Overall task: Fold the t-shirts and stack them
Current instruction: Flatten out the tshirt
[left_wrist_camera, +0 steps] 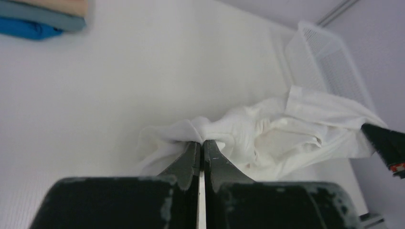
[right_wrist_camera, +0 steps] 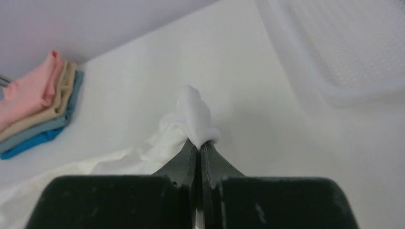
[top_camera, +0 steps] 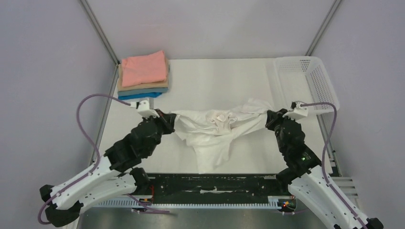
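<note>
Left claw [top_camera: 170,120] is pinching the white shirt [top_camera: 212,136] at the end far from the basket [top_camera: 317,78]. Right claw [top_camera: 269,118] is clamping the end near the basket. Shirt is sagging between them. Folded shirts [top_camera: 143,76] are sitting well apart from the basket.

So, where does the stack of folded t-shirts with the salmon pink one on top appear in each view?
Top external: the stack of folded t-shirts, upper left.
Left wrist: stack at upper left, cut off.
Right wrist: stack at left edge.
Shared landmark: white plastic mesh basket.
</note>
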Robot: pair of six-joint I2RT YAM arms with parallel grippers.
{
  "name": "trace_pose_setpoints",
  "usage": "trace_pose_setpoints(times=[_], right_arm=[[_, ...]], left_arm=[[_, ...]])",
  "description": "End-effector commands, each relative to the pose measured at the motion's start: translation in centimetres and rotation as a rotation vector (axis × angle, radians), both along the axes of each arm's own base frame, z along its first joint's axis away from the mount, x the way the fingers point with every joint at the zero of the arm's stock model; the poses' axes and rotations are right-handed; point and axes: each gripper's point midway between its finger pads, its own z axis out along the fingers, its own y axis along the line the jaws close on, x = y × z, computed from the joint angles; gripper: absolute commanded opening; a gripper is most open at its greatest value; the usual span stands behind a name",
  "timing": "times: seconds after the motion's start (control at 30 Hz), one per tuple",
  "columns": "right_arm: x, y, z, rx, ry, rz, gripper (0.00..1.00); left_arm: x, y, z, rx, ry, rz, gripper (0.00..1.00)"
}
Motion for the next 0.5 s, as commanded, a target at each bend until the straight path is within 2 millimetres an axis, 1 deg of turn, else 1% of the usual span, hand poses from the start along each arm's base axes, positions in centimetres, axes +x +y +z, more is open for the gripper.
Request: trace_pose_setpoints(times=[0.0,0.03,0.1,0.17,0.23,0.3,0.37,0.47], right_arm=[[0.0,-1.9,10.5,0.018,-0.227,-0.075,0.00],[-0.2,-2.0,12.6,0.020,-0.265,-0.069,0.00],[-0.6,-2.5,16.1,-0.008,-0.317,-0.070,0.00],[-1.3,-3.1,19.5,-0.019,-0.365,-0.076,0.00],[-2.4,-3.2,22.8,-0.019,-0.419,-0.051,0.00],[-3.5,-3.0,25.4,-0.024,-0.478,-0.004,0.00],[-4.6,-2.8,27.6,-0.022,-0.535,0.033,0.00],[-6.2,-2.8,30.1,-0.021,-0.598,0.078,0.00]], left_arm=[[0.0,5.5,8.9,-0.042,-0.202,0.169,0.02],[-0.3,6.3,10.7,-0.066,-0.234,0.175,0.02],[-1.2,7.7,13.6,-0.112,-0.285,0.187,0.02],[-2.1,9.3,16.1,-0.153,-0.335,0.188,0.02],[-3.4,10.5,18.4,-0.198,-0.383,0.165,0.02],[-4.8,11.4,20.2,-0.246,-0.436,0.124,0.02],[-6.0,12.0,21.4,-0.285,-0.475,0.080,0.02],[-7.7,12.8,22.9,-0.324,-0.529,0.019,0.02]])
